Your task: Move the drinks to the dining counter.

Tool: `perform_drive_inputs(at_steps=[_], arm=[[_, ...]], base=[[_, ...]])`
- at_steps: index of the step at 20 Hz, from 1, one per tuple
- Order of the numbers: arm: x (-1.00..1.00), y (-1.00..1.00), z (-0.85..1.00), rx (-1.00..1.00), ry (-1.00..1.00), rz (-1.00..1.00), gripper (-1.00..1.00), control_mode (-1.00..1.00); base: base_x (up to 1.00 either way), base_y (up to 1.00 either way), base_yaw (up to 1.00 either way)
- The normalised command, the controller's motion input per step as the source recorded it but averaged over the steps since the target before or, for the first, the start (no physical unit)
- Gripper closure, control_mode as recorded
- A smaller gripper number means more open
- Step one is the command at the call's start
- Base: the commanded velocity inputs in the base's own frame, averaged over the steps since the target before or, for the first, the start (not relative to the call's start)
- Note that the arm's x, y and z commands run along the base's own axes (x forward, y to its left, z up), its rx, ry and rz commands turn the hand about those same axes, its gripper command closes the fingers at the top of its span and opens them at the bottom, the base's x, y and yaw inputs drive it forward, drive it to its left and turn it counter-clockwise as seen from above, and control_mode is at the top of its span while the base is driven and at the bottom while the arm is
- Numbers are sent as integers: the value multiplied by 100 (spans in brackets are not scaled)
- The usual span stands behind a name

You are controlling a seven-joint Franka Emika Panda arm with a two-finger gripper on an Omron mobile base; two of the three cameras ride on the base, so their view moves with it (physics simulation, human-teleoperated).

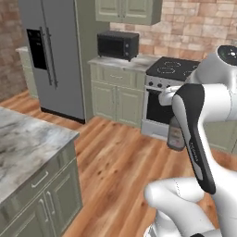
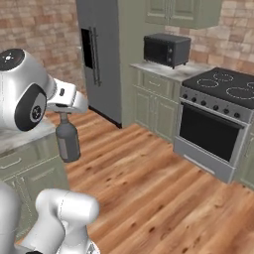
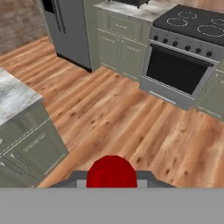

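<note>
We are seeing the tool pinching the neck of the grey-brown bottle, its red cap sitting between the fingertips in the hand view. The bottle is hanging upright in the air over the wooden floor, just off the marble tabletop's corner. Beyond are standing the stove, the microwave and the grey fridge.

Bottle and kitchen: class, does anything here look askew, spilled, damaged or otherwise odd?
Nothing is spilled or damaged. One unusual sight: the bottle hangs upright in mid-air over the wood floor, its neck held in the shut gripper, beside the dining counter. Its red cap is on.
</note>
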Motion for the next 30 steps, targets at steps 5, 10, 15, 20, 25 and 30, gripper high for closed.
perform_drive_inputs(at_steps=[5,10,15,20,25,30], arm=[[0,0,0,0,0,0,100,100],[0,0,0,0,0,0,100,100],[0,0,0,0,0,0,100,100],[0,0,0,0,0,0,100,100],[0,0,0,0,0,0,100,100],[0,0,0,0,0,0,100,100]], base=[[-20,26,27],[-17,29,27],[-13,29,26],[-12,29,26],[-8,29,26],[-2,31,23]])
